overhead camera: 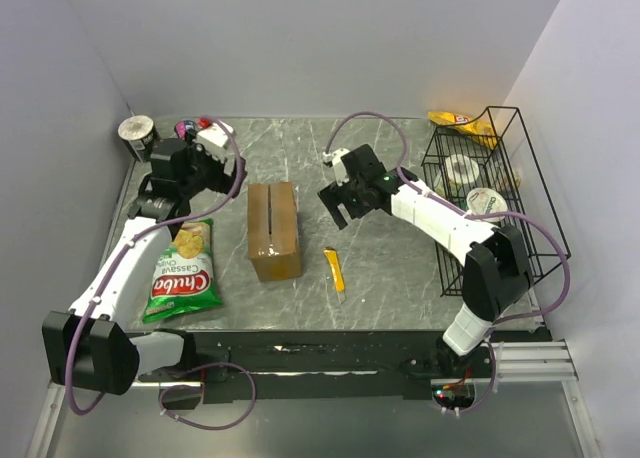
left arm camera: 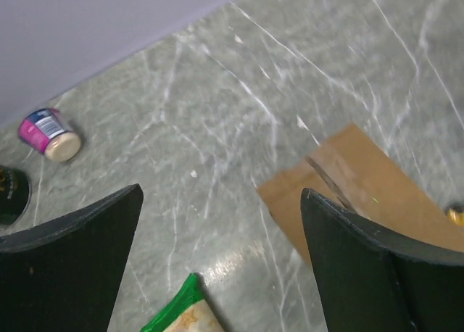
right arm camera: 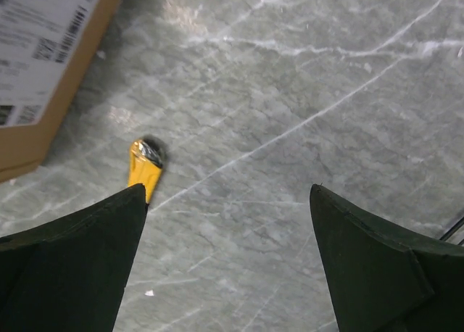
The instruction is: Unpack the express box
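Observation:
The express box [overhead camera: 274, 228] stands in the middle of the table, a brown carton with glossy tape along its top seam. One end of it shows in the left wrist view [left arm camera: 362, 180], and its white label side in the right wrist view [right arm camera: 43, 64]. My left gripper [overhead camera: 203, 183] [left arm camera: 221, 194] hovers open to the left of the box, above bare table, with nothing between its fingers. On the other side, my right gripper [overhead camera: 338, 210] [right arm camera: 226, 194] also hangs open and empty to the right of the box. A yellow utility knife [overhead camera: 334, 268] [right arm camera: 145, 165] lies just below it.
A green chips bag [overhead camera: 185, 273] [left arm camera: 181, 310] lies left of the box. At the back left corner are a dark can [overhead camera: 137, 136] [left arm camera: 11, 194] and a pink-labelled jar [overhead camera: 186, 129] [left arm camera: 49, 135]. A black wire basket [overhead camera: 545, 208] holding several items stands at the right edge.

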Robot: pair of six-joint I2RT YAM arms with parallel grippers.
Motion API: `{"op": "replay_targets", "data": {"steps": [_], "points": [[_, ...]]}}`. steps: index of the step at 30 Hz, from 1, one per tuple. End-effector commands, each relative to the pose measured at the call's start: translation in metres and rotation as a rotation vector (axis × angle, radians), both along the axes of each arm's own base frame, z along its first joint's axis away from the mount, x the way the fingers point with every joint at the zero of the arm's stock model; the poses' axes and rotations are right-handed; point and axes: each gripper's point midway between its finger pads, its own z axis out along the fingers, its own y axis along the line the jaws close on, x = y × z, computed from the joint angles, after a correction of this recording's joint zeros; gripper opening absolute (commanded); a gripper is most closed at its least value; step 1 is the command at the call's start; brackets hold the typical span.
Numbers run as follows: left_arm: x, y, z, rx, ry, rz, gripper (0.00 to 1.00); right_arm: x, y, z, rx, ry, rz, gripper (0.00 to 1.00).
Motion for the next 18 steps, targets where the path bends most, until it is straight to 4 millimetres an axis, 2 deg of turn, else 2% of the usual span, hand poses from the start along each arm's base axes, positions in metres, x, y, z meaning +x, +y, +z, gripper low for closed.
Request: {"op": "replay_targets", "data": {"steps": [1,2,3,4,7,8,10,13,15,16,17,18], "points": [[0.015,0.033,0.033,-0.203,-0.070,0.181,0.97,-0.004,-0.002,0.020,-0.016,-0.020,0.063,1.00],[0.016,0.037,0.025,-0.184,-0.042,0.204,0.97,-0.010,-0.004,0.018,-0.036,-0.013,0.125,1.00],[0.015,0.037,0.008,-0.157,0.022,0.201,0.97,-0.025,0.006,0.017,0.020,0.037,0.201,1.00],[0.009,0.027,-0.002,-0.144,0.078,0.131,0.96,-0.041,0.006,0.018,0.042,0.082,0.262,1.00],[-0.001,0.013,-0.008,-0.090,0.146,0.027,0.96,-0.076,0.015,0.016,0.118,0.158,0.447,0.99],[-0.005,0.007,-0.007,-0.091,0.151,-0.011,0.96,-0.081,0.013,0.011,0.114,0.171,0.470,0.99],[-0.016,0.008,-0.010,-0.031,0.145,-0.060,0.96,-0.080,0.014,0.006,0.108,0.173,0.473,0.97],[-0.033,0.009,-0.014,0.039,0.126,-0.113,0.97,-0.068,0.016,0.001,0.097,0.157,0.447,0.95],[-0.058,0.007,-0.025,0.108,0.126,-0.207,0.99,-0.058,0.018,0.002,0.095,0.137,0.417,0.95],[-0.068,0.006,-0.029,0.130,0.127,-0.233,0.96,-0.056,0.019,0.000,0.092,0.141,0.408,0.94],[-0.081,0.006,-0.047,0.149,0.167,-0.260,0.94,-0.056,0.019,0.000,0.098,0.142,0.404,0.93],[-0.091,0.007,-0.048,0.187,0.138,-0.289,0.90,-0.056,0.021,0.000,0.101,0.146,0.407,0.90]]}}
